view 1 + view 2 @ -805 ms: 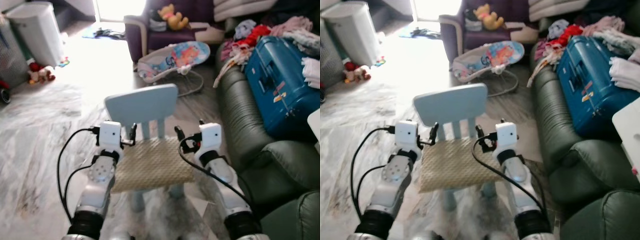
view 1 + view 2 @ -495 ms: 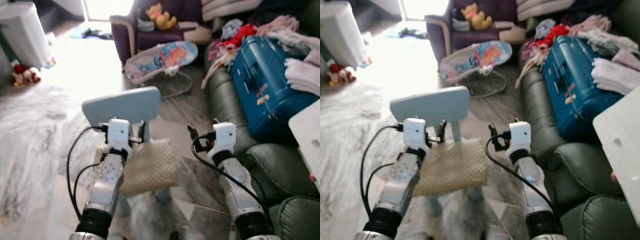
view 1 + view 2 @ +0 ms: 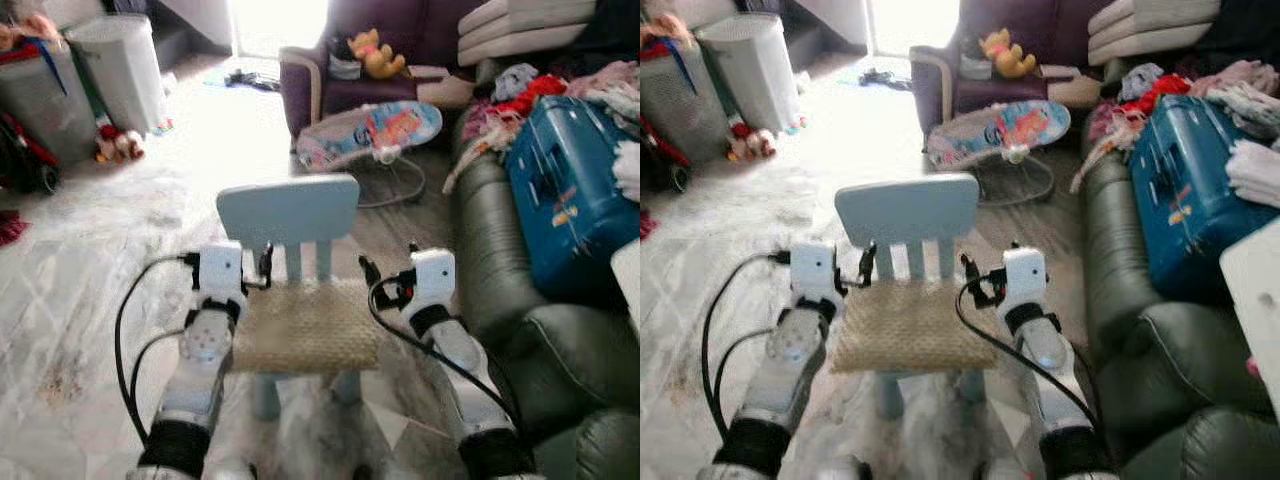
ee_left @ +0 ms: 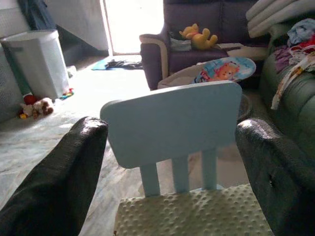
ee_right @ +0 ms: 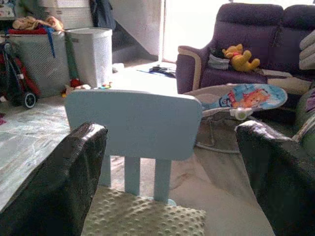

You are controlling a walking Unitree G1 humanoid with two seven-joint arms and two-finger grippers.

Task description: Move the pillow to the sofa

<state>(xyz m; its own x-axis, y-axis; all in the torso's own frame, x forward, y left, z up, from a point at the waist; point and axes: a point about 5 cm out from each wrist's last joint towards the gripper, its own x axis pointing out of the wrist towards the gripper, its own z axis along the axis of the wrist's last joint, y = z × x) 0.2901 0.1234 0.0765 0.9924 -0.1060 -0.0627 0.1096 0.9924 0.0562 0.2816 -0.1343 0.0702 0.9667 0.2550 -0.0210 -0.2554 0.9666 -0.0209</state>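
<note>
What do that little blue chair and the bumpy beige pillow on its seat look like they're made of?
The chair looks like moulded plastic: pale blue, smooth, matte, with rounded edges. The pillow seems a soft fabric, perhaps plush or knit, judging by its raised dotted texture; the exact cloth is unclear.

There is one pale blue chair [image 3: 290, 215] with one beige pillow [image 3: 305, 327] on its seat. Two robot hands are up, the left hand [image 3: 264, 270] and the right hand [image 3: 368, 272], one at each side of the pillow. One blue suitcase [image 3: 565, 185] lies on one green sofa [image 3: 500, 270]. One purple sofa [image 3: 330, 90] holds one yellow teddy bear [image 3: 377, 53]. One baby bouncer [image 3: 375, 130] and two pale laundry bins [image 3: 125, 65] stand on the floor.
</note>
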